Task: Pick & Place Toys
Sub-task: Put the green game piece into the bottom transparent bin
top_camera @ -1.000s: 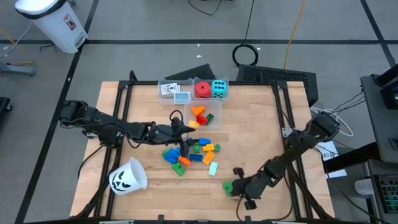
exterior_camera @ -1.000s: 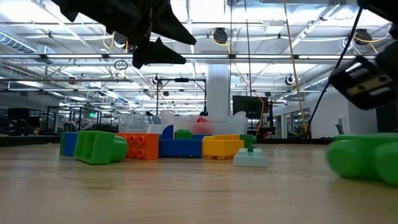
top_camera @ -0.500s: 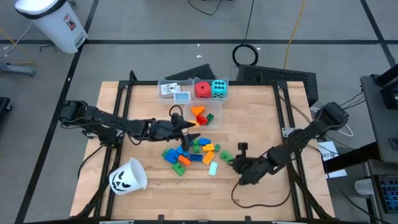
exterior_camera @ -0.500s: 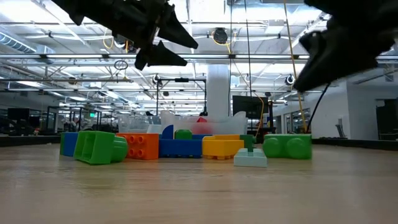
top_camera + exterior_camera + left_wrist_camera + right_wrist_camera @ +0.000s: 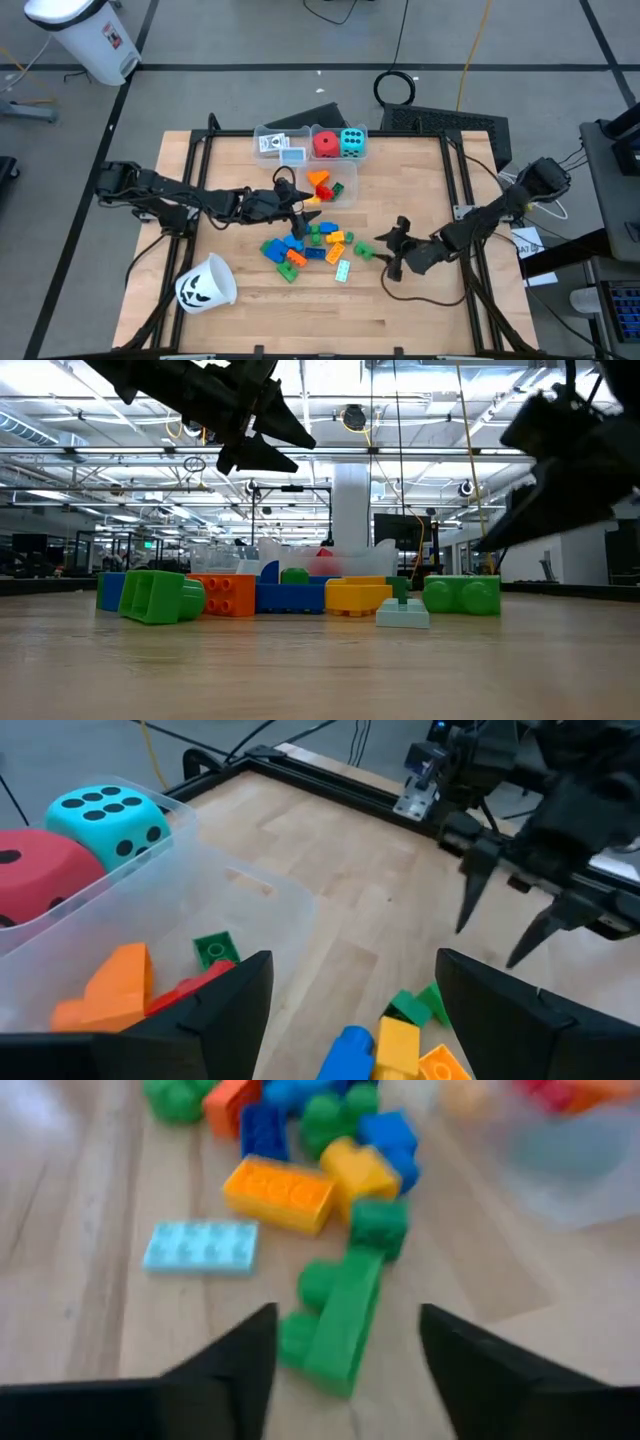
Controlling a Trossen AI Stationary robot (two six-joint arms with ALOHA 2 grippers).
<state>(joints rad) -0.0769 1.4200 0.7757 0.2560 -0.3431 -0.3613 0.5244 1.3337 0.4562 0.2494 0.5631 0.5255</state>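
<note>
The right end effector (image 5: 388, 252) hangs low over the desk (image 5: 420, 180) with its fingers spread and nothing between them. A green block (image 5: 364, 252) lies flat on the wood just ahead of its tips, at the edge of the loose pile of blocks (image 5: 305, 246). The left end effector (image 5: 309, 208) stands open and empty too, above the far side of that pile and close to the near wall of the clear bin (image 5: 335, 186) that already holds an orange piece and a few others.

Sorting looks only partly done. The red die (image 5: 326, 144), the cyan die (image 5: 352, 143) and the picture cards (image 5: 279, 146) sit in the row of bins (image 5: 262, 137) beyond, while roughly a dozen blocks remain on the wood.

Room is generous behind the right end effector, where bare wood runs to the frame rail. Between the two end effectors the gap is narrow, so I judge crossing reaches risky. The white cup (image 5: 205, 283) lies well apart, by the near edge.
</note>
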